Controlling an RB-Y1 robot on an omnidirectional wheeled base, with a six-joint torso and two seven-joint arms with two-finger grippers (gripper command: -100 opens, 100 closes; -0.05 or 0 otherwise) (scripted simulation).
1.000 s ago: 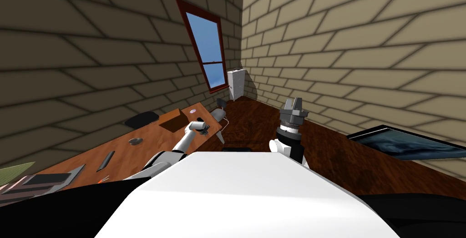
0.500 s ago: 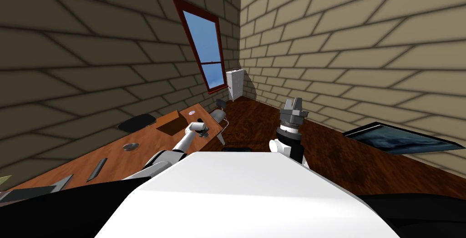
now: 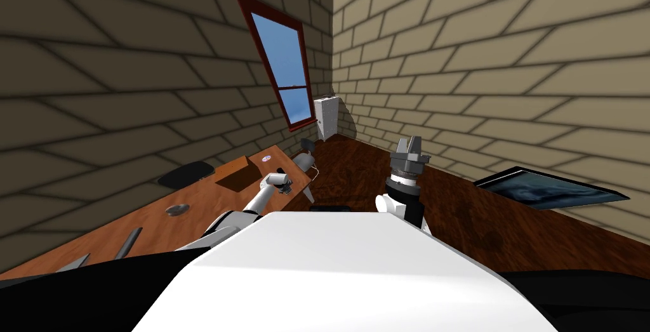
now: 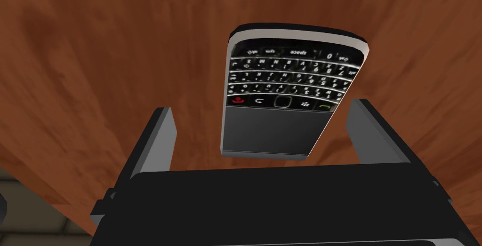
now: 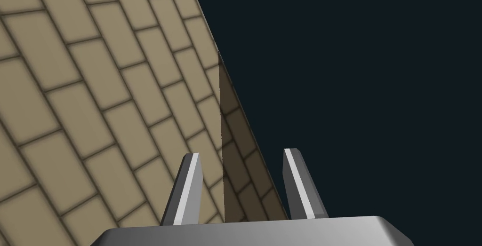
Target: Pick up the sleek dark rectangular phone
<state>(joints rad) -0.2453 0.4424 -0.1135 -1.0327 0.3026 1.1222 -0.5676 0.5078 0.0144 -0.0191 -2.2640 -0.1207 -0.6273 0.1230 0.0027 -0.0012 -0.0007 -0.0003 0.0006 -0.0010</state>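
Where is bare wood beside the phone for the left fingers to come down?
Bare table lies on both sides of the phone, inside the open left gripper: wide beside one finger, narrow beside the other.

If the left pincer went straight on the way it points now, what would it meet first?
Most likely the dark phone, lying on the wooden desk straight ahead of the open left pincer. Its fingers stand wider than the phone, so their tips may reach the desk beside it; depth is unclear.
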